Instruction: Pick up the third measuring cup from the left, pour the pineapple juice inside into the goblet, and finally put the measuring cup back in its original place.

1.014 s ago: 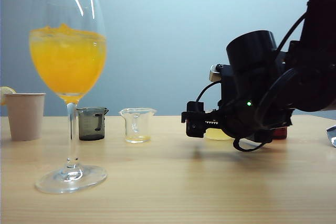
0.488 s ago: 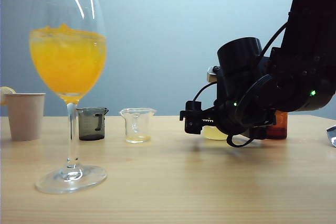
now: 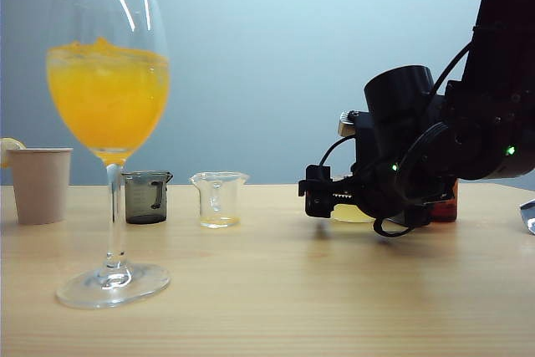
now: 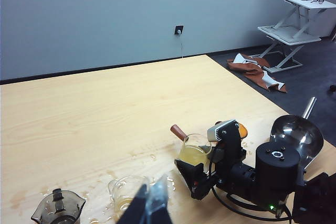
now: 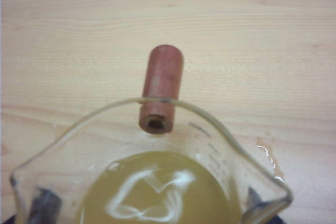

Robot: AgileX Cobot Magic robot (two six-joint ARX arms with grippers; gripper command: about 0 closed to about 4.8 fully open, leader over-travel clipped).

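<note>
Pouring has not begun, to my eye: the third measuring cup (image 4: 195,152) stands on the counter (image 3: 276,290) with its pineapple juice (image 5: 157,192) inside, toward the right of the row and well apart from the goblet (image 3: 109,123), which stands near on the left, already holding a cloudy orange drink. Grasp, lift, pour and return all look left to do. The right pincer (image 3: 322,194) is low over the counter, its arm reaching in from the right and stretched level, the pincer released with jaws as wide as they go at either side of the cup; whether they touch the glass I cannot tell. A reddish-brown handle (image 5: 160,87) lies on the counter behind the cup. The left pincer (image 4: 149,205) hangs apart, its tip only partly showing, and I cannot tell its state.
</note>
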